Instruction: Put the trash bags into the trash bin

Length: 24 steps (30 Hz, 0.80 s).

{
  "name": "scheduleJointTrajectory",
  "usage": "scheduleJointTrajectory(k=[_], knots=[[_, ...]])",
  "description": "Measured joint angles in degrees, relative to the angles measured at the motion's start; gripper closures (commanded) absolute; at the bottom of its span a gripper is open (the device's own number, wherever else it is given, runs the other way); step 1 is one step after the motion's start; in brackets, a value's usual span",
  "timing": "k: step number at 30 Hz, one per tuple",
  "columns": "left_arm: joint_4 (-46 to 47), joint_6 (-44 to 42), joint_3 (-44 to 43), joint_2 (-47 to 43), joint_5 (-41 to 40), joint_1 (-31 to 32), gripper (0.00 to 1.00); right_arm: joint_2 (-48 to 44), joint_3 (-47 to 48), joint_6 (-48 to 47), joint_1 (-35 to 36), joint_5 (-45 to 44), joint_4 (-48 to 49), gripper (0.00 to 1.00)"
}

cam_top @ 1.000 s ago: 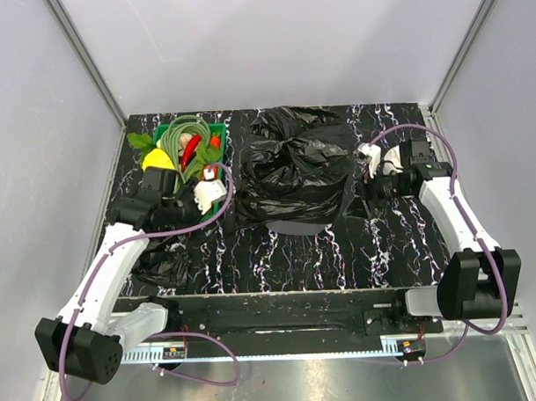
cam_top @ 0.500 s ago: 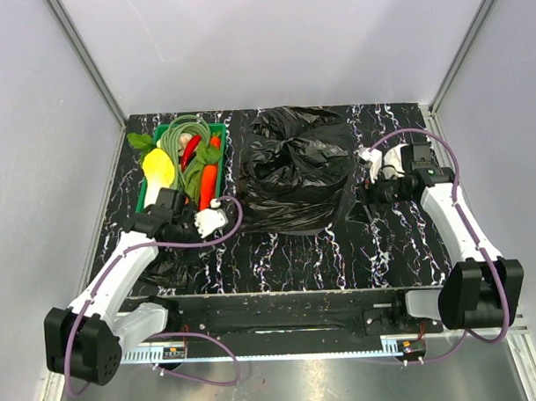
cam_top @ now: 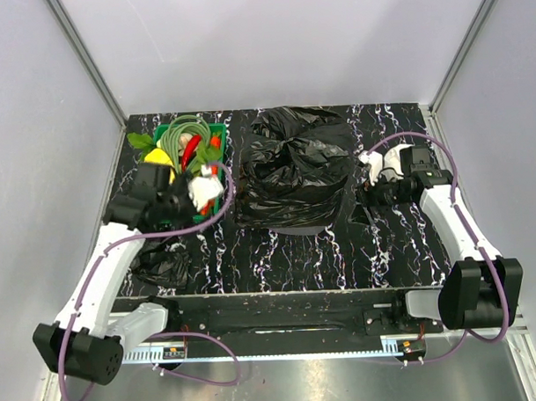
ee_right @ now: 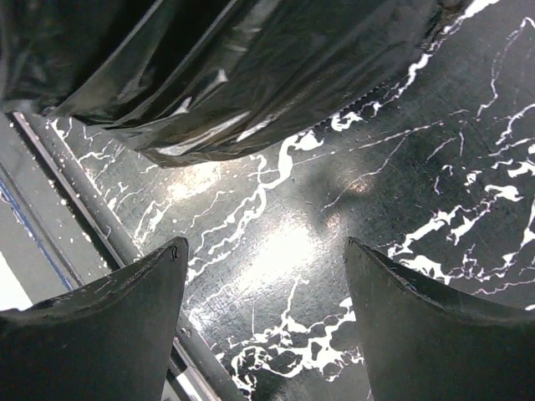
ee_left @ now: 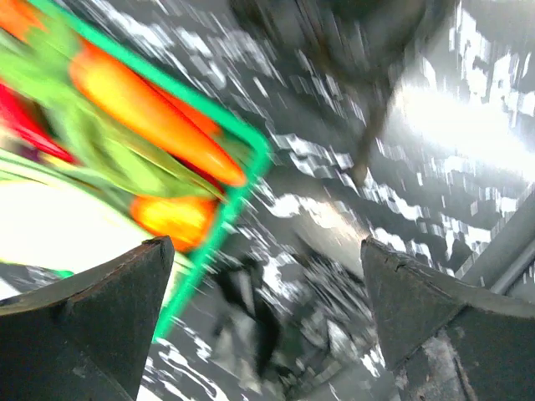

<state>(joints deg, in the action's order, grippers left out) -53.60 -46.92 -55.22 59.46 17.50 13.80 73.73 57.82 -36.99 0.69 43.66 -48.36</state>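
Left wrist view: both grippers empty, jaws spread.
L gripper (ee_left: 263, 251) jaws stood wide apart w/ nothing between (pic badly blurred), over the green crate (ee_left: 242, 180) corner & a carrot (ee_left: 159, 117). R gripper (ee_right: 263, 246) jaws were also parted, gripping nothing, above the marbled table (ee_right: 435, 209), w/ trash bags (ee_right: 209, 75) just beyond the fingertips. Top view: bags were heaped mid-table btwn the arms; one small bag (cam_top: 160, 264) lay near the L front edge. The trash bin sat under the heap, barely visible.
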Motion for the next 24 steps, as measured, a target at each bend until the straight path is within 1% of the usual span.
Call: scheduleJointTrajectory(k=[4,8,10,12,16,18,20,24], knots=[[-1.1,6.6,-21.8,2.7,5.7,0.8,0.01,-0.1,0.0,2.6,0.0,-2.8,2.0,0.21],[0.0,13.8,-43.1,10.7,7.9,5.7,0.02,-2.2,0.1,5.6,0.0,-4.4,3.9,0.21],[0.4,16.7,-52.6,16.2,8.2,8.7,0.02,-4.1,0.7,6.8,0.0,-4.4,4.0,0.2],[0.3,18.7,-63.1,23.6,8.0,12.0,0.03,-6.3,2.1,7.6,0.0,-3.9,3.9,0.2],[-1.4,18.8,-79.8,38.9,5.7,17.7,0.04,-9.1,6.3,8.6,0.0,-3.1,4.0,0.2],[-1.4,17.8,-82.8,44.7,4.0,20.3,0.07,-9.9,6.9,8.8,0.0,-2.8,4.2,0.2],[-2.7,16.6,-82.8,49.2,2.4,22.8,0.08,-10.0,6.8,8.9,0.0,-2.5,3.9,0.2],[-4.2,14.4,-78.7,53.6,-0.3,26.1,0.09,-10.0,5.8,8.9,0.0,-2.5,3.9,0.2]])
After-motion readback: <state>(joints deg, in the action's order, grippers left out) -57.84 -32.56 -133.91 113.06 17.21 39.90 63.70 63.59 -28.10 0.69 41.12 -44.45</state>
